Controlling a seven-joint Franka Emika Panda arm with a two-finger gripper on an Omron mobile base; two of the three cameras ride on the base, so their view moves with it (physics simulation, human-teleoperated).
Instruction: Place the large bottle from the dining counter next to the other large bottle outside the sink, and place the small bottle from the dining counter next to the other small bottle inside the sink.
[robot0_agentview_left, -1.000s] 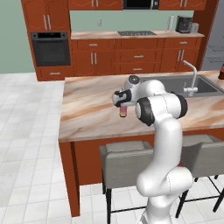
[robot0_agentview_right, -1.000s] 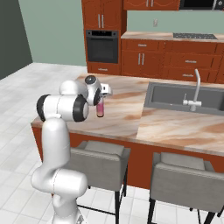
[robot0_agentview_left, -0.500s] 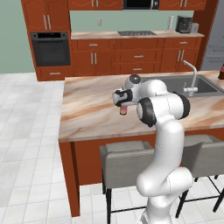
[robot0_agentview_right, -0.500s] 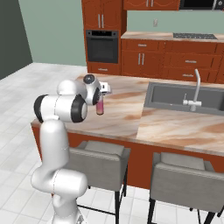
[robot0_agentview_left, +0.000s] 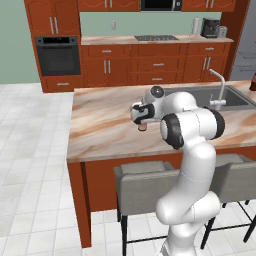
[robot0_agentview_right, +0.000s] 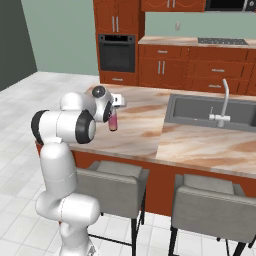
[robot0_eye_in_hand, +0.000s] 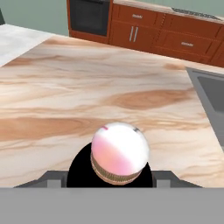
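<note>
Gripper (robot0_agentview_right: 114, 111) clenched on gradient bottle (robot0_agentview_right: 113, 121), held above the dining counter (robot0_agentview_right: 145, 131) near its front edge.

Both base views look forward and down over the dining counter (robot0_agentview_left: 105, 125) from opposite sides; the hand view skims it closely.

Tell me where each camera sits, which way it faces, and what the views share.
Left base view: behind-left of the arm, looking forward over the dining counter; arm at lower right.
Right base view: behind-right; arm at lower left.
Hand view: on the hand, looking down the held large bottle to the countertop.
All three share the counter, bottle and sink.
</note>
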